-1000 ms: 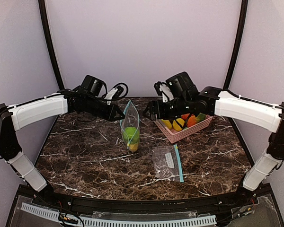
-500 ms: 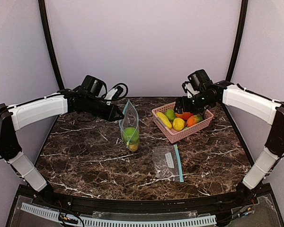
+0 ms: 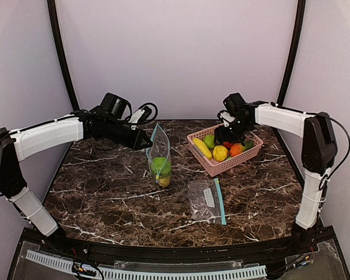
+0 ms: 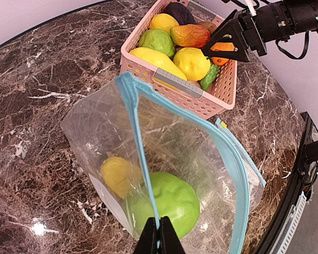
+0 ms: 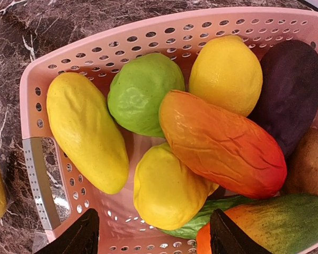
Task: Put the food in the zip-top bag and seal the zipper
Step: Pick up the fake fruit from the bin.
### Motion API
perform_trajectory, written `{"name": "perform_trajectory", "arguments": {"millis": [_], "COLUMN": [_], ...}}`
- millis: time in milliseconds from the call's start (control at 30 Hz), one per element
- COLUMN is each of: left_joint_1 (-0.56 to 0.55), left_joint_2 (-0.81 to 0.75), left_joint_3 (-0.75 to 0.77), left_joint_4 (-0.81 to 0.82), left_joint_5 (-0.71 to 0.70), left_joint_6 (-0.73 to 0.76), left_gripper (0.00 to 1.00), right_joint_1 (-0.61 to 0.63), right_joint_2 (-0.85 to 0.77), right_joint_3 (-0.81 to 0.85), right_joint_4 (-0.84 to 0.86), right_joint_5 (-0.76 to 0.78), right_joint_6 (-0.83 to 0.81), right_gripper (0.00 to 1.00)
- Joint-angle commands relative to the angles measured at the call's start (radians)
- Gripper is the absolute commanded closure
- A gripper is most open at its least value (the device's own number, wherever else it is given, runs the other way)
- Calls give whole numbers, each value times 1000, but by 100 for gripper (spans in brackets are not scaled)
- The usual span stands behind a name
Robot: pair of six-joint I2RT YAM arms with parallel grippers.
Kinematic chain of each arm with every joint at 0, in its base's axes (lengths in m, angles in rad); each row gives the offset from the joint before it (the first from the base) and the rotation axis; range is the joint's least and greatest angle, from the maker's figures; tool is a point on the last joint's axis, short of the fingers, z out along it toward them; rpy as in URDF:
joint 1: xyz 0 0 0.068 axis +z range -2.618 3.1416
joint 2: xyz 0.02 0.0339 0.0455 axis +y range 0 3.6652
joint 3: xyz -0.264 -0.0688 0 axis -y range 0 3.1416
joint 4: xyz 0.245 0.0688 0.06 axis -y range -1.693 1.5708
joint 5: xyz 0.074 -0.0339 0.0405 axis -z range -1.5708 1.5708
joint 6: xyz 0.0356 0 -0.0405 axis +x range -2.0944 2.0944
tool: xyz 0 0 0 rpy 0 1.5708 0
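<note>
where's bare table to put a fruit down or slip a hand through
The widest bare marble lies left of the upright bag. A smaller patch sits right of the flat bag, below the basket. The basket is packed, with the right gripper over it.

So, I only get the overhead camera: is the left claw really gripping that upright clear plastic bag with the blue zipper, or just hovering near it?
Observer: Gripping it. The left wrist view shows the left gripper pinched shut on the blue zipper edge of the clear plastic bag, whose mouth gapes open.
Operator: And the other one, over at the pink lattice basket, has it grabbed anything?
Observer: No. Its own wrist camera shows the right gripper open, fingers wide apart above a yellow toy fruit and closed on nothing.
</note>
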Motion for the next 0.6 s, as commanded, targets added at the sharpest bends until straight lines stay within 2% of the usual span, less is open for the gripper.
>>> {"name": "perform_trajectory", "arguments": {"millis": [0, 367, 500, 567], "left_joint_1": [5, 5, 5, 5], "left_joint_2": [-4, -4, -3, -3], "left_joint_3": [15, 15, 15, 15], "left_joint_4": [-23, -22, -23, -23], "left_joint_5": [7, 6, 5, 3], "left_joint_6": [10, 9, 10, 11], "left_gripper": [99, 99, 99, 99], "right_joint_1": [-3, -3, -3, -4], "right_joint_2": [50, 143, 162, 166], "right_joint_3": [37, 49, 48, 42], "right_joint_4": [-21, -40, -33, -25], "right_joint_5": [29, 84, 83, 75], "right_joint_6": [-35, -65, -58, -53], "right_gripper": [31, 30, 33, 38]}}
